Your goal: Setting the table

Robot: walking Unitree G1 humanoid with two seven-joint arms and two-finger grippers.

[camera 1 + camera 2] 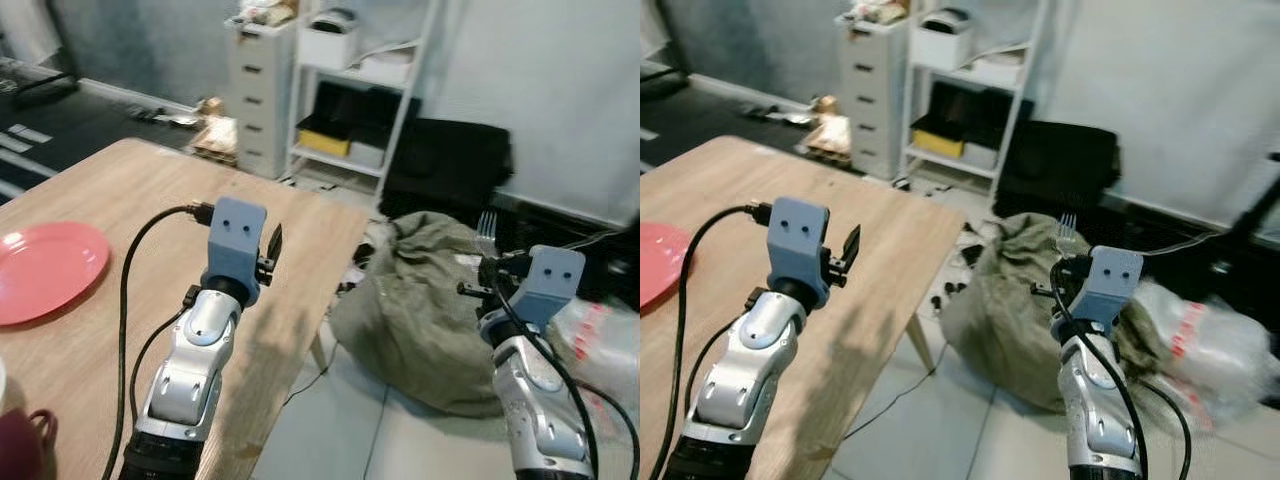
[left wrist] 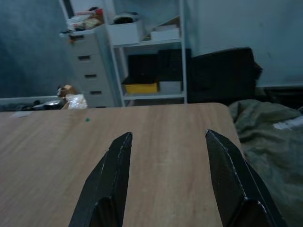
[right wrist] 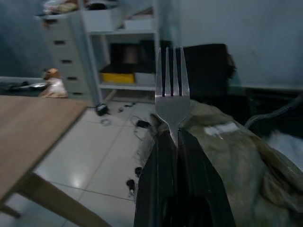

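Note:
A pink plate (image 1: 45, 268) lies on the wooden table (image 1: 120, 190) at my left. A dark red mug (image 1: 22, 445) stands at the near left corner, partly cut off. My left gripper (image 1: 272, 248) hovers over the table's right part, its two black fingers (image 2: 116, 175) apart with bare wood between them. To the right of the table, over the floor, my right gripper (image 1: 482, 272) is shut on a silver fork (image 3: 171, 94), holding it by the handle. The fork's tines (image 1: 487, 225) point up and away from me.
An olive cloth sack (image 1: 420, 300) slumps on the tiled floor just past the table's right edge. Behind it are a black bag (image 1: 450, 160), a white shelf unit (image 1: 355, 90) and a white drawer cabinet (image 1: 260, 90). A black cable (image 1: 130, 270) runs along my left arm.

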